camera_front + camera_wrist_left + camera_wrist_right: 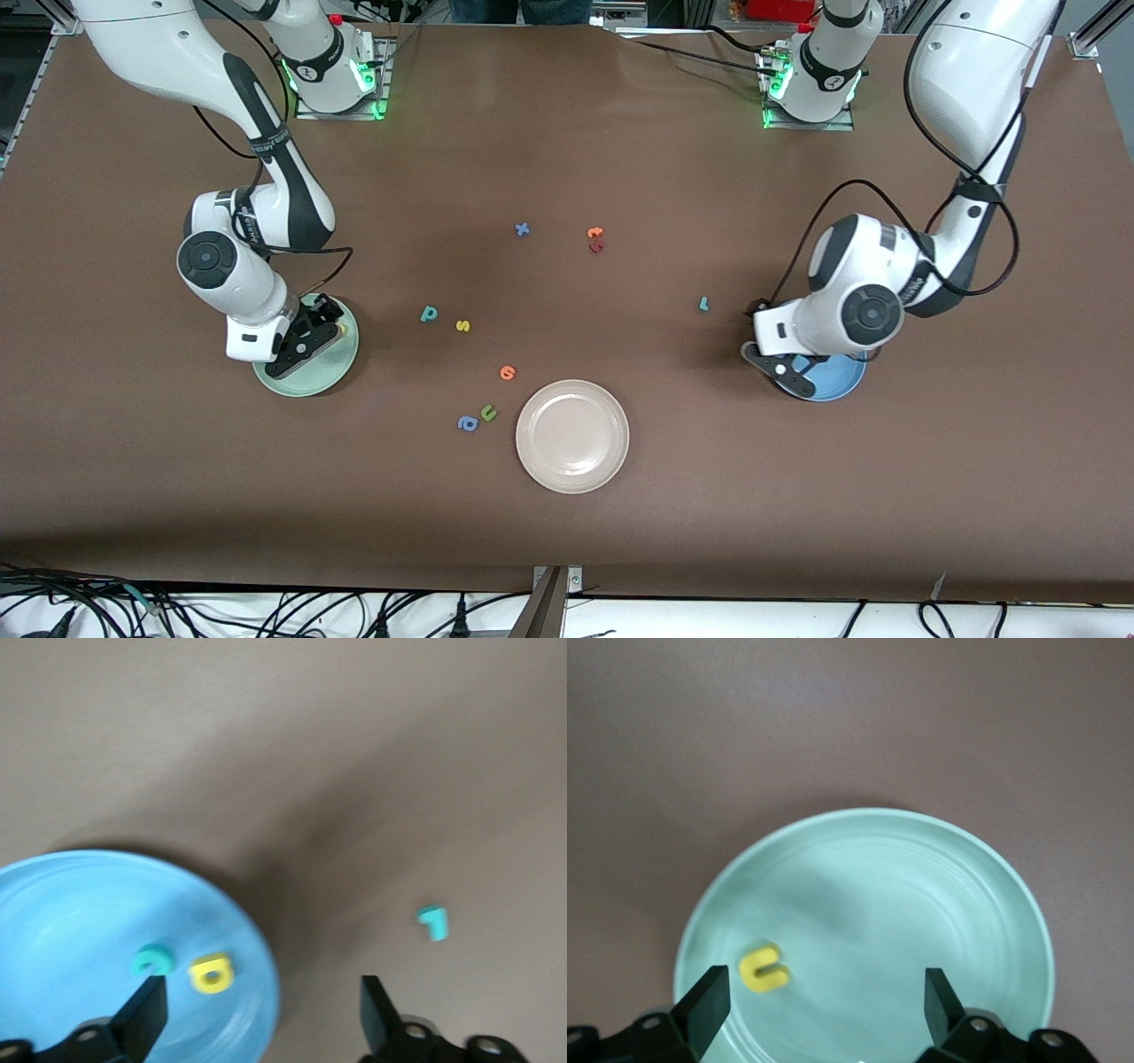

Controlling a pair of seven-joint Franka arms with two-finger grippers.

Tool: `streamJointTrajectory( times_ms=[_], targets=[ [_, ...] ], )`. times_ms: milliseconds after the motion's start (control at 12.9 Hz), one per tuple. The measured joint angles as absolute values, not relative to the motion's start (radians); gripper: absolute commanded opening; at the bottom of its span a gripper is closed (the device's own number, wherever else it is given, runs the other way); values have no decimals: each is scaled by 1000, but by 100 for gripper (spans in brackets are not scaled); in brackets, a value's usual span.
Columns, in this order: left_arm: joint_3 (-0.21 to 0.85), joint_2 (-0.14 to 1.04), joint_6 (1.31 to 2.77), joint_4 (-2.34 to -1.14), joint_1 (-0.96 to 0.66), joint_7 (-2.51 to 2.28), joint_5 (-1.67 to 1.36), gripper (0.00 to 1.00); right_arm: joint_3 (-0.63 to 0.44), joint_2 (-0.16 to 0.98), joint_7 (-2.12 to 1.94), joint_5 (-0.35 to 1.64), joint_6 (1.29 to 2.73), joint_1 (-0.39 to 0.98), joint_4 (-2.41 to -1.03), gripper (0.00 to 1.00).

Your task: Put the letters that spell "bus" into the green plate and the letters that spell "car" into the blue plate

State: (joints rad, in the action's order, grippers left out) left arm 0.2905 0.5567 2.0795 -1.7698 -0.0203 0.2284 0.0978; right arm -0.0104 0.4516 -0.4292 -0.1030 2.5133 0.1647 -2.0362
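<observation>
My right gripper (306, 344) hangs open over the green plate (306, 385). In the right wrist view the open gripper (824, 1005) is just above the plate (921, 877), where a yellow u (763, 968) lies loose. My left gripper (791, 372) hangs open over the blue plate (846, 377). In that plate (62, 904) lie a teal c (152, 958) and a yellow d (212, 974), beside the open gripper (261, 1010). The teal r (703, 304) (433, 922) lies on the table near the blue plate. The teal p (429, 313) and yellow s (462, 326) lie mid-table.
A beige-pink plate (572, 435) sits nearer the front camera, mid-table. Beside it lie an orange letter (507, 372), an olive u (488, 412) and a blue a (467, 424). Farther back are a blue x (522, 229), an orange letter (595, 232) and a dark red one (596, 247).
</observation>
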Motion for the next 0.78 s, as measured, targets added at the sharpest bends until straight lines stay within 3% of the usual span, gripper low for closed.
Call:
streamJointTrajectory(
  times_ms=[388,543,776],
  targets=[
    [329,576,2103,-1817,-87,26,98,99,153,448,-6,-102,2513,175,-2044,100],
    [330,580,2192,-1875,-128,-72,98,67,184,448,151,-102,2513,187,-2046,98],
    [330,582,2254,-1925,-156,-147,142,50,187,453,358,-102,2514,200,-2058,89]
  ],
)
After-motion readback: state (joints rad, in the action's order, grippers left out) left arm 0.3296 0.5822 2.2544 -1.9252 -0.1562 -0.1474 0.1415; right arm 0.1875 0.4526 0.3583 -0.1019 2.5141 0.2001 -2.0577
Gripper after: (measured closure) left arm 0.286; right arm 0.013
